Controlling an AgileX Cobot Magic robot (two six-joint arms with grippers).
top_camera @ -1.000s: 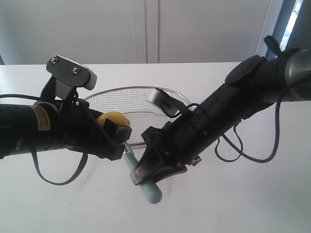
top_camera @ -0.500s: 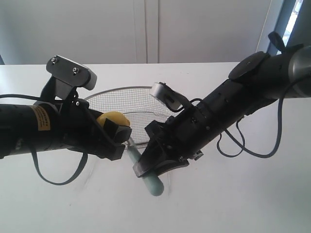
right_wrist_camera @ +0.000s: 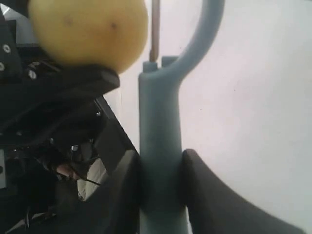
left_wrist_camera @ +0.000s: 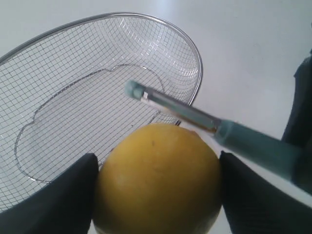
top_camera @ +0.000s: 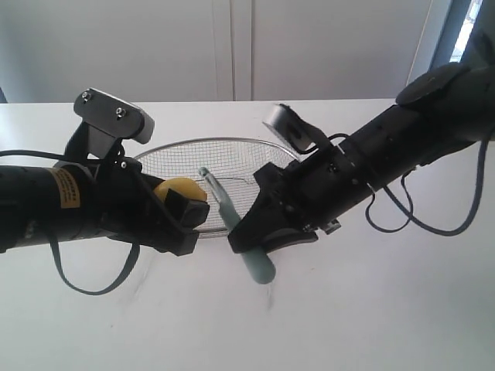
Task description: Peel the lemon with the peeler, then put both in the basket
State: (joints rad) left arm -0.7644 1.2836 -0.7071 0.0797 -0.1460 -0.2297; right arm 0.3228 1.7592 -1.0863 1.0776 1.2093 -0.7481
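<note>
Black left arm (top_camera: 100,210) with yellow label (top_camera: 68,188) and screwed silver bracket (top_camera: 114,113), black right arm (top_camera: 387,151) with dark cables (top_camera: 429,234)

My table (top_camera: 363,325) is plain white. Behind it I see a pale panelled wall (top_camera: 116,46), and daylight enters a dark-framed window (top_camera: 469,27) at right.

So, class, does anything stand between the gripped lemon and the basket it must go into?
Yes: the peeler, held in the right gripper, slants across right beside the lemon, over the near rim of the basket.
</note>
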